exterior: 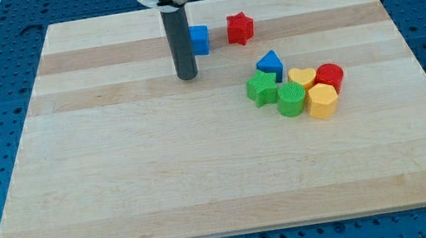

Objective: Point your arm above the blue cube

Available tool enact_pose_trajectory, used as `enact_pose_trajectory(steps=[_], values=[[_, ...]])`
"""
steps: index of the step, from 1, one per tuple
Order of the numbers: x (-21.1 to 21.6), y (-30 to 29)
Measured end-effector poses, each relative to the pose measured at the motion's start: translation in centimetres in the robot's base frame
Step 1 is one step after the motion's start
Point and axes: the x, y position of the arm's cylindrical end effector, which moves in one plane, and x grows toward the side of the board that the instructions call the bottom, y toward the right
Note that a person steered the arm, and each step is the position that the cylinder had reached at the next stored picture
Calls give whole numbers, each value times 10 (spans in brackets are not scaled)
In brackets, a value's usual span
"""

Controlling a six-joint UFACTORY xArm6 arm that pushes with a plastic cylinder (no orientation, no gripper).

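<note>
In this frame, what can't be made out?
- Blue cube: its left part is hidden behind the rod, so whether my tip touches it is unclear; the tip appears just below-left of it.
- Arm above the rod: cut off by the view's top edge.
- Red cylinder and yellow heart: lower parts hidden by the yellow block and green block in front.

My arm enters from the view's top centre, its pale round mount cut off by the frame edge. The straight dark rod hangs vertically beneath it, and my tip (188, 77) rests at the board's surface height.
</note>
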Motion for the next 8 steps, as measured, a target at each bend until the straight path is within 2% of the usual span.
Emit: enact_pose_trajectory(steps=[1, 4, 5, 8], values=[[-8, -25], [-8, -41], [-16, -67], [-100, -77]])
